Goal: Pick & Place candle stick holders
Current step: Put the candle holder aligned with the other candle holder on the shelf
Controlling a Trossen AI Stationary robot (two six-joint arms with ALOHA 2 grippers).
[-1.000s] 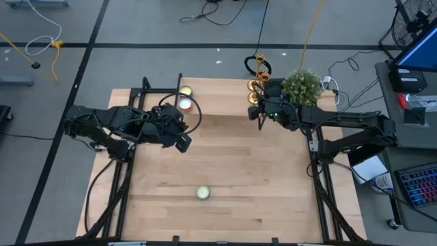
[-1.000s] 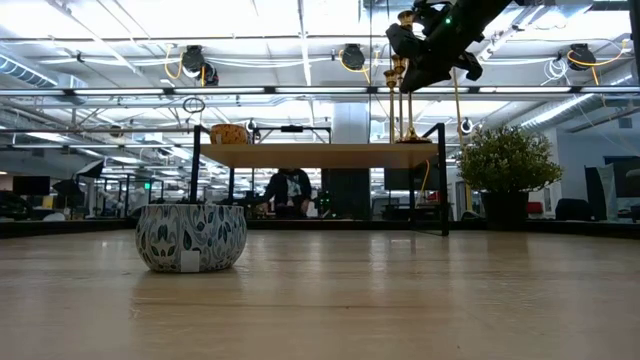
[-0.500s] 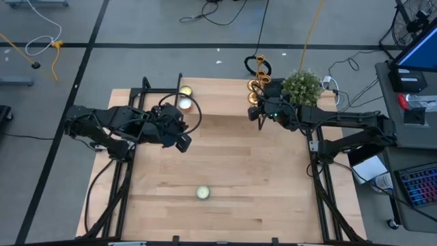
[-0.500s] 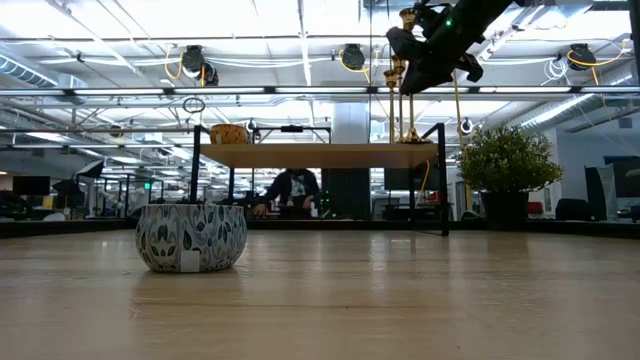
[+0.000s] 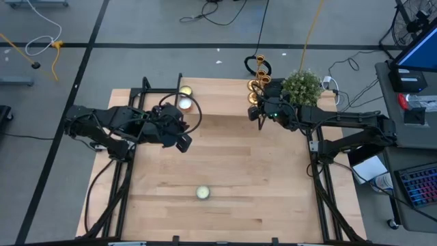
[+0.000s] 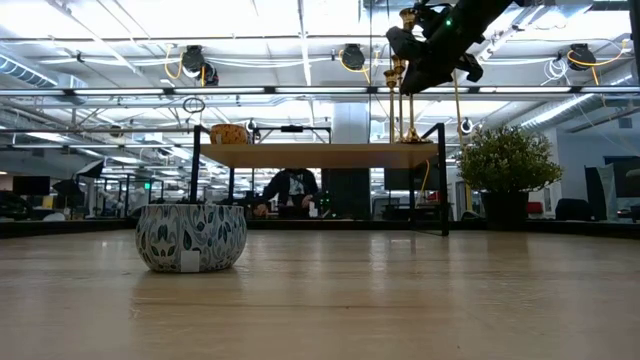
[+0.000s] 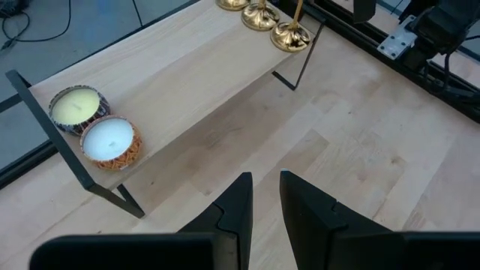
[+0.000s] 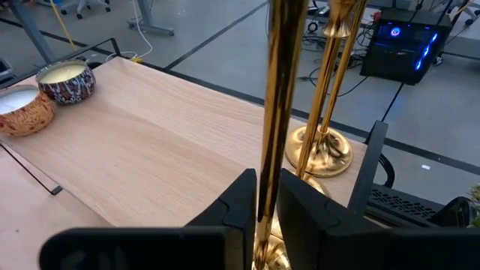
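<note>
Three gold candle stick holders (image 5: 258, 75) stand upright close together, bases on the right end of the raised wooden shelf (image 5: 218, 96) at the table's far side; the low view shows their stems (image 6: 403, 105). My right gripper (image 8: 268, 199) is at the nearest one, whose stem fills the gap between its fingers. The other two (image 8: 330, 97) stand just behind. My left gripper (image 7: 266, 199) hovers over the table left of centre (image 5: 183, 142), its fingers a narrow slit apart with nothing between them. My right gripper has the nearest holder's stem (image 8: 271, 150) between its two fingers, which lie across it. The fingers come from the table's near right side, slanting a little down. The holder stands upright with its base (image 8: 271, 259) on the shelf.
Two candle tins (image 5: 183, 98) sit on the shelf's left end. A patterned candle tin (image 5: 203, 193) stands on the table near the front edge. A potted plant (image 5: 302, 85) stands at the far right corner beside my right arm. A person (image 6: 290, 190) sits in the room behind.
</note>
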